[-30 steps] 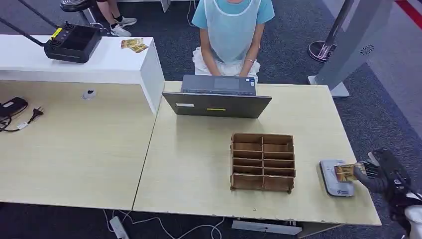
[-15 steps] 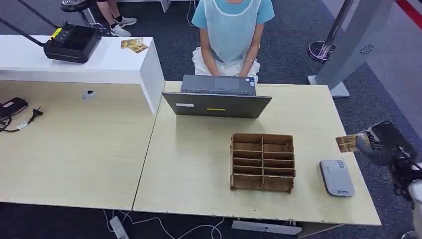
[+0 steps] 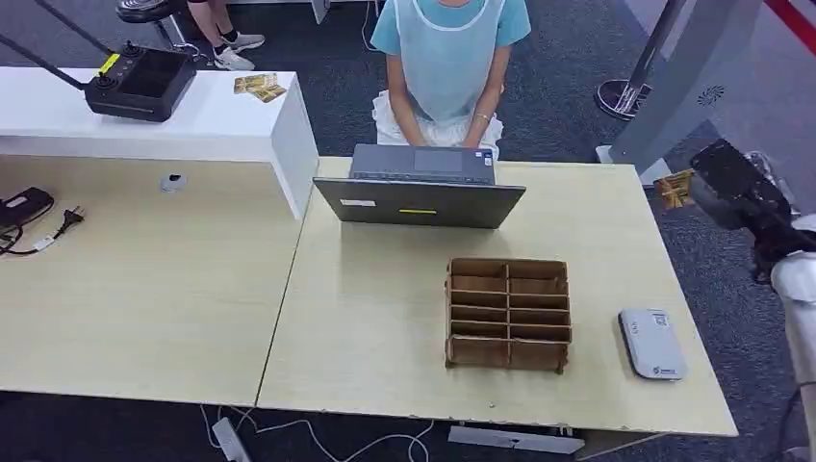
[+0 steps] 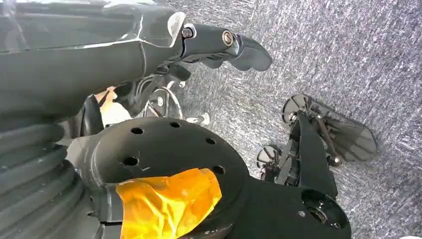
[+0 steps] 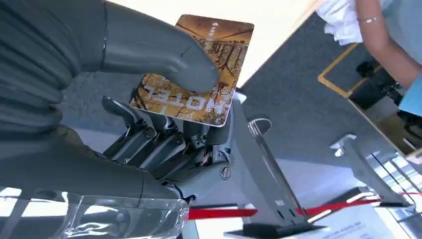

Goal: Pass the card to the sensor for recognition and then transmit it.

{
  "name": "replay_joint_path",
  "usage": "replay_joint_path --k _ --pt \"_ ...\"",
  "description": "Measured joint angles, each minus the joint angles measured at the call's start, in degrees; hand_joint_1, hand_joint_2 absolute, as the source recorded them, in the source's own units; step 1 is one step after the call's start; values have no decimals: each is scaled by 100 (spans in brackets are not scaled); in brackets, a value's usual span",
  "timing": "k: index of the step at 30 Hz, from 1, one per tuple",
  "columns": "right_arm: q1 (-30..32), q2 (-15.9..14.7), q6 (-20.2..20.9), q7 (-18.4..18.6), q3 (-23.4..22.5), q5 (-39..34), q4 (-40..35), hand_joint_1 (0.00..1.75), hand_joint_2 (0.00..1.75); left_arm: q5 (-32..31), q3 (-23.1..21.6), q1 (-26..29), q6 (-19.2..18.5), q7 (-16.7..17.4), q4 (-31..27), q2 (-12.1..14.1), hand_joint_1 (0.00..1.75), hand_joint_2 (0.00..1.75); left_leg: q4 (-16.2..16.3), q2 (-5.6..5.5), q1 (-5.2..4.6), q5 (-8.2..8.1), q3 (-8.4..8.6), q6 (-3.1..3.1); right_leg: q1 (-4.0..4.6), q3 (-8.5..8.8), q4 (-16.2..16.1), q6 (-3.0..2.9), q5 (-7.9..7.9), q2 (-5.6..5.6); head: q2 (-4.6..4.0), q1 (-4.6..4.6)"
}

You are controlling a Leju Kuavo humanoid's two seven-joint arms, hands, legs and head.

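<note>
Pale wood table point(image 3: 385, 318), grey carpet point(image 3: 568, 87).

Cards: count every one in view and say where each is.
At least 2, likely 3. One card is pinched in the right hand, raised beyond the table's far right corner. A small overlapping pile of cards, probably two, lies on the white counter; more could be hidden underneath.

My right robot hand point(image 5: 164, 124) thumb covers part of the card point(image 5: 199, 74); the sensor point(image 3: 651, 344) label is too small to read.
</note>
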Motion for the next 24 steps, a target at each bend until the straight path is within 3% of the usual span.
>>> replay_joint_path --k 6,11,15,24 --pt "-822 193 -214 153 466 674 512 175 175 -142 -7 -17 -11 2 0 0 0 175 0 7 -1 1 -3 -2 0 -2 3 0 1 13 0 0" --pt "-1647 582 -481 339 892 1290 1209 175 175 -284 -28 -41 -31 2 0 -2 0 175 0 3 1 10 0 -2 0 -1 4 0 2 6 0 -2" --pt "-2159 767 -675 568 1301 2141 1690 175 175 -376 -50 -52 -28 88 0 -9 0 175 0 -3 0 10 -4 -3 0 -1 5 0 2 -1 0 -2" --pt "-2687 1255 -723 632 1805 2697 2468 175 175 -461 -57 -65 -85 109 0 -2 0 175 0 -3 0 10 -3 -3 0 -1 4 0 2 0 0 -2"
